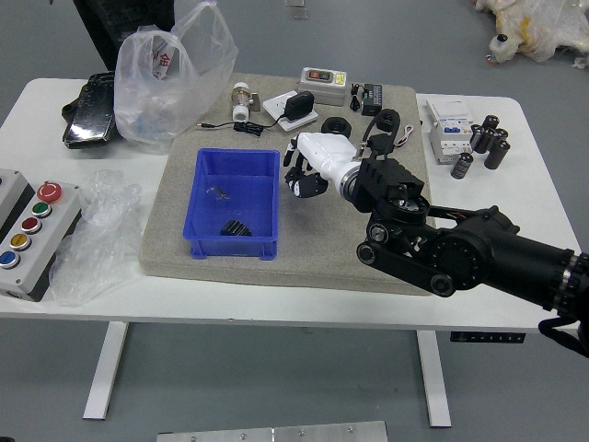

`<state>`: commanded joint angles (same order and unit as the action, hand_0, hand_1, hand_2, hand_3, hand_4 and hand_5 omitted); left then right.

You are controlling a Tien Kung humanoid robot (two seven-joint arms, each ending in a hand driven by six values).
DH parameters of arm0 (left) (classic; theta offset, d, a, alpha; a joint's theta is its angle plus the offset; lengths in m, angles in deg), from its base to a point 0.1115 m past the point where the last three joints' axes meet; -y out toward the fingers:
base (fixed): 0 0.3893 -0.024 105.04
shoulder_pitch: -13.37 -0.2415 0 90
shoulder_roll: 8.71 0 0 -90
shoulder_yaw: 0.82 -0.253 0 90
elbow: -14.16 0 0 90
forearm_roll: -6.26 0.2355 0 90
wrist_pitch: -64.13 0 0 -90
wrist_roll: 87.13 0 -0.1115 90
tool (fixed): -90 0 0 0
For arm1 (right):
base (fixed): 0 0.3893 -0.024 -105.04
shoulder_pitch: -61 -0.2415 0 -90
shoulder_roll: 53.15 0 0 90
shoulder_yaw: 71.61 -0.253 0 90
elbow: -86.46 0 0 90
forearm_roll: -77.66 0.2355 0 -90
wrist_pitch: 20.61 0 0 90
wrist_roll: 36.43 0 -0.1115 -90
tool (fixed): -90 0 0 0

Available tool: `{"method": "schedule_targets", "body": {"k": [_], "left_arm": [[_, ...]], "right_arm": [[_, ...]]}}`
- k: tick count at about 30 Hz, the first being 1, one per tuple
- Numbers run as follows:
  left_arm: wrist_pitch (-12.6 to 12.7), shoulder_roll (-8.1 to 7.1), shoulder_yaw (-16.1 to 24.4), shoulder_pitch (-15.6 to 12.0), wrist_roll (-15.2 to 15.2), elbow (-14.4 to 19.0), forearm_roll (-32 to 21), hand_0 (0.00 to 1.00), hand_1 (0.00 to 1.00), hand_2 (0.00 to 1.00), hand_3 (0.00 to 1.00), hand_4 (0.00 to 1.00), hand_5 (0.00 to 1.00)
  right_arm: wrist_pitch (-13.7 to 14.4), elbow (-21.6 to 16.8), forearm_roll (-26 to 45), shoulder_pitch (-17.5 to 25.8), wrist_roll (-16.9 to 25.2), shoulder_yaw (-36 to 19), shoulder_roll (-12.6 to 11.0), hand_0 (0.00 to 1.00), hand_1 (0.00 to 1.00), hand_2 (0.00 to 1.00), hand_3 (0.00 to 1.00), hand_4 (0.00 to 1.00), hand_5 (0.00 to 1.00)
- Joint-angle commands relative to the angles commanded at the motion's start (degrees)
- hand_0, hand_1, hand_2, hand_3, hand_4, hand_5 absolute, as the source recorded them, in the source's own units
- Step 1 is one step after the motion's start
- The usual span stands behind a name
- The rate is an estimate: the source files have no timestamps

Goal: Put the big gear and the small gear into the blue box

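Grey matting bears the blue box, black gear inside; whether the right hand grips, I can't tell.

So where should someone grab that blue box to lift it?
I'd pinch the left wall's rim from above: the blue box is open-topped with raised walls, and the robot's right hand is by the opposite side.

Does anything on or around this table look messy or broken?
Nothing looks spilled or broken. The one untidy spot is the crumpled clear plastic beside the button panel on the left; it looks like discarded wrapping. The blue box sits upright.
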<state>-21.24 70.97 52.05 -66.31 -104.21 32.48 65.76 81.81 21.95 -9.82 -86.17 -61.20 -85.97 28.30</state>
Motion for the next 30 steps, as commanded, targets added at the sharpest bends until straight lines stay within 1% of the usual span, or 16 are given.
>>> {"method": "schedule_targets", "body": {"k": [5, 7, 11, 17, 25, 30], "left_arm": [[-0.05, 0.17, 0.08, -0.12, -0.11, 0.04, 0.02, 0.65, 0.56, 0.532, 0.681, 0.661, 0.295], [-0.05, 0.21, 0.13, -0.17, -0.17, 0.06, 0.06, 0.65, 0.56, 0.532, 0.681, 0.661, 0.295], [-0.05, 0.2, 0.17, -0.18, -0.22, 0.09, 0.12, 0.65, 0.56, 0.532, 0.681, 0.661, 0.295], [-0.17, 0.08, 0.08, -0.08, -0.17, 0.08, 0.22, 0.65, 0.559, 0.532, 0.681, 0.661, 0.295], [-0.57, 0.13, -1.41, -0.19, 0.68, 0.0, -1.49, 0.65, 0.56, 0.532, 0.681, 0.661, 0.294], [-0.76, 0.15, -2.22, -0.07, 1.24, -0.07, -2.31, 0.651, 0.559, 0.532, 0.681, 0.662, 0.291]], "right_arm": [[-0.12, -5.16, 1.24, -0.26, 0.02, 1.6, 1.29, 0.379, 0.551, 0.518, 0.61, 0.613, 0.002], [-0.31, -6.08, 1.92, -0.67, 0.22, 2.59, 2.01, 0.379, 0.551, 0.518, 0.61, 0.613, 0.002], [-0.34, -6.67, 2.39, -1.75, 0.59, 4.19, 3.16, 0.377, 0.545, 0.517, 0.61, 0.617, 0.002], [-0.23, -5.34, 2.19, -2.84, 0.74, 6.25, 4.75, 0.377, 0.546, 0.515, 0.608, 0.614, 0.002], [0.1, -2.03, 5.17, -3.31, 1.82, 6.89, 5.02, 0.37, 0.543, 0.511, 0.604, 0.619, 0.002], [0.06, -0.93, 5.89, -3.75, 1.82, 8.17, 5.33, 0.369, 0.544, 0.511, 0.604, 0.622, 0.002]]}}
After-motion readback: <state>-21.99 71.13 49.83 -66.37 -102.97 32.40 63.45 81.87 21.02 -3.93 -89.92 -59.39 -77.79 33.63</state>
